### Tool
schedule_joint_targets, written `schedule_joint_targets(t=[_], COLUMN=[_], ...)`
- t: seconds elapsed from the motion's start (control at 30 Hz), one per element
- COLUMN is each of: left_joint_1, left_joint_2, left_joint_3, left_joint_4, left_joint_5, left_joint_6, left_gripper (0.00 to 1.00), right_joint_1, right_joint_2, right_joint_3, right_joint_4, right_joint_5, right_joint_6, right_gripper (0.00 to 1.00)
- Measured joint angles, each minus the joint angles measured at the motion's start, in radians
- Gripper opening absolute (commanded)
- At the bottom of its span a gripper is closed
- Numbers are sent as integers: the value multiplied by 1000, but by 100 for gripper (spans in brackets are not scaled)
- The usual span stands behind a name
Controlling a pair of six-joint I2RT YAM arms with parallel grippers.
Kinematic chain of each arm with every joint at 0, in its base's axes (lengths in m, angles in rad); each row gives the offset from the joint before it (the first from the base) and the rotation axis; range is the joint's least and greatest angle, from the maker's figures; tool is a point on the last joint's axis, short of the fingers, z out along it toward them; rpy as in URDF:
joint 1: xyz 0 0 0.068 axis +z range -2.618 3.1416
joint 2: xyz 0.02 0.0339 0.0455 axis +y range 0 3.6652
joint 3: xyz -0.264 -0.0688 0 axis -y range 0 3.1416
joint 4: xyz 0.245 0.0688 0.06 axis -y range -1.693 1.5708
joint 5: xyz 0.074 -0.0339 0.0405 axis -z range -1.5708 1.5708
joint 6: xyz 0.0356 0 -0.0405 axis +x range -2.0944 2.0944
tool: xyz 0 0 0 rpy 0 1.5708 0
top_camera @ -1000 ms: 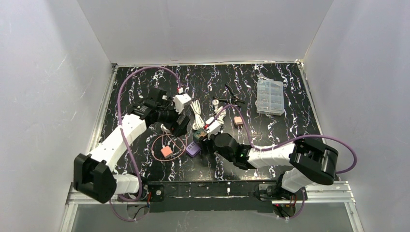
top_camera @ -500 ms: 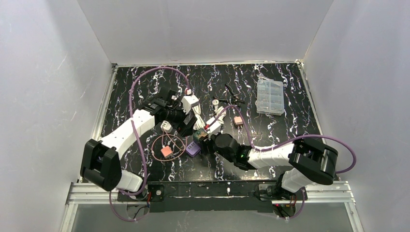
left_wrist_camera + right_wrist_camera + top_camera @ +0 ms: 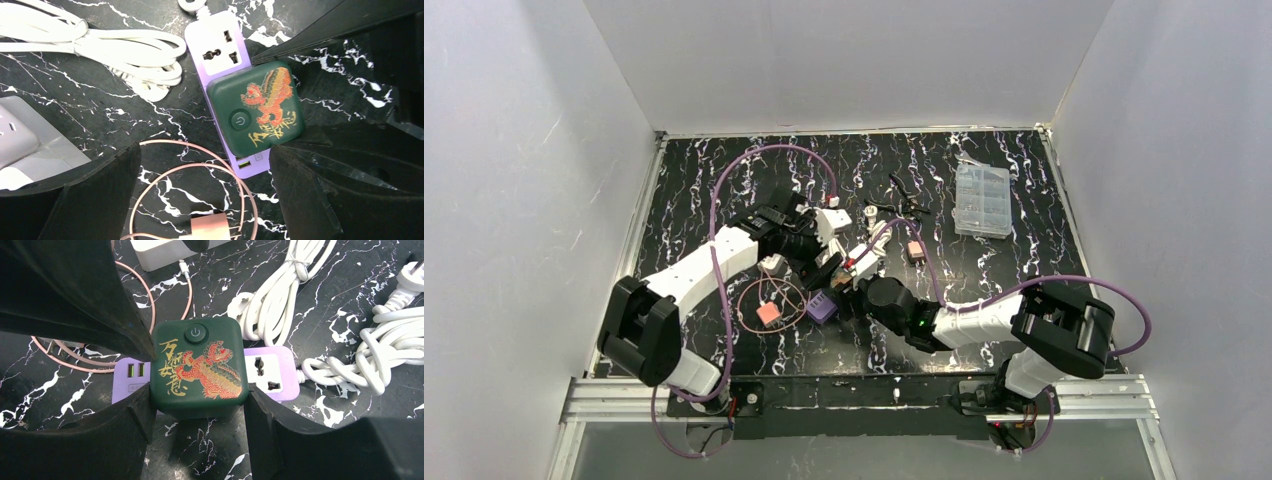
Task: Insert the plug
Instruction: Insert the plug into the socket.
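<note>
On the purple strip [image 3: 122, 387], green plug [image 3: 200, 370] clasped by right gripper [image 3: 197, 402]; left gripper [image 3: 200, 167] spread wide

Green plug [image 3: 200, 370] matt plastic; table [image 3: 694, 170] smooth, black marble-pattern.

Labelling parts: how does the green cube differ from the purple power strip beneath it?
The green cube is dark, boxy and dragon-printed; the purple power strip is pale, long and flat. The right gripper clamps the cube; the strip lies on the table. Both have rounded corners.
</note>
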Motion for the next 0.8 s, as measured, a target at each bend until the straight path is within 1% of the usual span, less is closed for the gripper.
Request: schedule_joint_targets(t=[0.03, 0.07, 0.13, 0.23, 0.3, 0.33, 0.37, 0.4, 0.57, 0.77, 0.8], left_joint_1=[-1, -1, -1, -1, -3, -3, -3, -3, -3, -2, 1], left_joint_2=[5, 10, 23, 33, 45, 50, 53, 54, 50, -18, -30], left_joint_3=[0, 0, -2, -16, -22, -24, -27, -28, -28, -21, -13], left_joint_4=[0, 0, -9, -16, -16, -15, -15, -16, -16, -53, -63], left_joint_5=[-8, -14, -14, -43, -63, -71, -80, -84, -91, -109, -110], left_joint_6=[8, 16, 26, 46, 56, 58, 61, 64, 63, 57, 54], left_gripper=[99, 99, 99, 99, 99, 99, 99, 99, 99, 99, 100], right_joint_1=[0, 0, 0, 0, 0, 0, 0, 0, 0, -2, -3], right_joint_2=[2, 2, 3, 2, -3, -7, -13, -20, -89, -248, -268], right_joint_3=[0, 0, 0, 0, 3, 7, 9, 11, 27, 112, 123], right_joint_4=[2, 4, 5, 1, -10, -22, -36, -53, -199, -327, -334], right_joint_5=[0, -1, -1, -1, -1, -1, -2, -1, 14, 37, 38], right_joint_6=[-1, -2, -3, -3, -4, -4, -3, -4, -35, -71, -74], right_gripper=[1, 4, 25, 47, 71, 88, 97, 98, 98, 98, 90])
